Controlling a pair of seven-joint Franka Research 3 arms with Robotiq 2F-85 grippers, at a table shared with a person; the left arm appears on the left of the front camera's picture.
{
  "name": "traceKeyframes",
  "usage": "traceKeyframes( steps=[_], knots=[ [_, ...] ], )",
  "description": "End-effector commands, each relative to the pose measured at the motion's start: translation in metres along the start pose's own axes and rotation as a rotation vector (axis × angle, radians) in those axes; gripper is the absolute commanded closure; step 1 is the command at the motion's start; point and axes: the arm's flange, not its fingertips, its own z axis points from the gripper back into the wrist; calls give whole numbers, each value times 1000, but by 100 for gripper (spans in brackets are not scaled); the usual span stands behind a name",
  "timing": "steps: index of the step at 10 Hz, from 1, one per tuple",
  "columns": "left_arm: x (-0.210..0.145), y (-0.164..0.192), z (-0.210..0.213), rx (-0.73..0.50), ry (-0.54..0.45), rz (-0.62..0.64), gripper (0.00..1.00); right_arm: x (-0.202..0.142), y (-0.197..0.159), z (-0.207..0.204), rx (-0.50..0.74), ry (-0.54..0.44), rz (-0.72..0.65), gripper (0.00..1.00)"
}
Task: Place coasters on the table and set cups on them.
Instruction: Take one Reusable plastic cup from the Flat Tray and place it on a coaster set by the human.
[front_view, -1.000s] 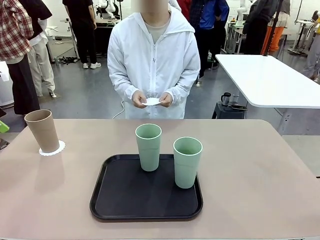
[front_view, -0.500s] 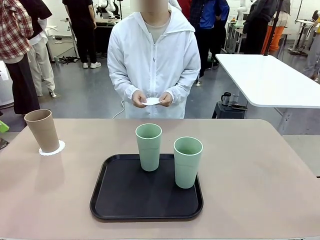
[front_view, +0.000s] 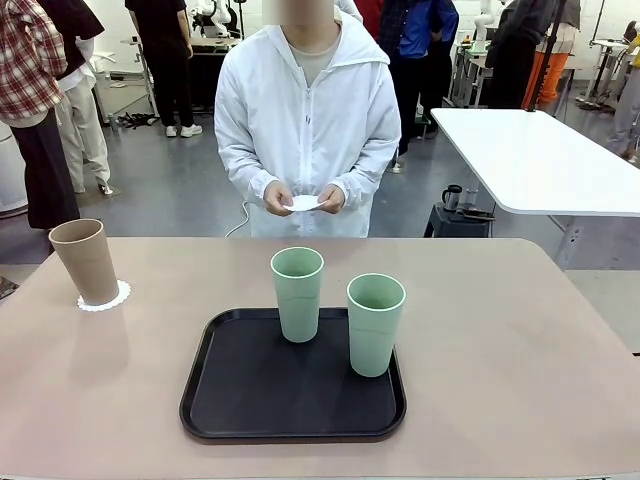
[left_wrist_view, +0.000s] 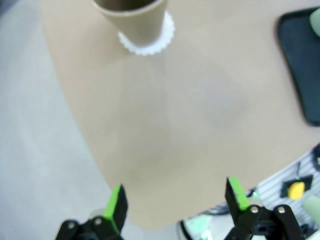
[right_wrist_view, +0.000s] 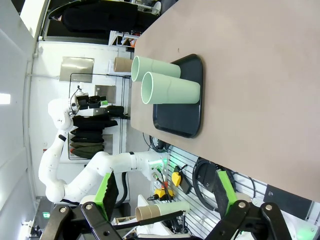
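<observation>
One brown cup (front_view: 86, 260) stands on a coaster (front_view: 118, 296) at ten o'clock on the table (front_view: 500, 340); two green cups (front_view: 297, 293) sit on the central tray (front_view: 215, 400). The person's hands (front_view: 280, 198) at twelve o'clock pinch a second coaster (front_view: 305, 203), which is best laid flat, clear of the tray. The left gripper (left_wrist_view: 175, 190) and right gripper (right_wrist_view: 165, 186) gape empty. Whether more coasters lie beneath the pinched one is unclear.

Tan cup (front_view: 86, 260) on coaster (front_view: 104, 297); green cups (front_view: 298, 293) on tray (front_view: 230, 400).
</observation>
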Motion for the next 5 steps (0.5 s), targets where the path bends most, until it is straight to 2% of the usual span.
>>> traceKeyframes(
  steps=[1, 2, 3, 5],
  knots=[
    [-15, -11, -10, -36, -43, 5, 0, 1, 0, 0, 13, -2, 0, 0],
    [0, 0, 0, 0, 0, 0, 0, 1, 0, 0, 13, -2, 0, 0],
    [-1, 0, 1, -16, -4, 2, 0, 1, 0, 0, 13, -2, 0, 0],
    [-1, 31, 19, -515, -145, 50, 0, 1, 0, 0, 13, -2, 0, 0]
  ],
)
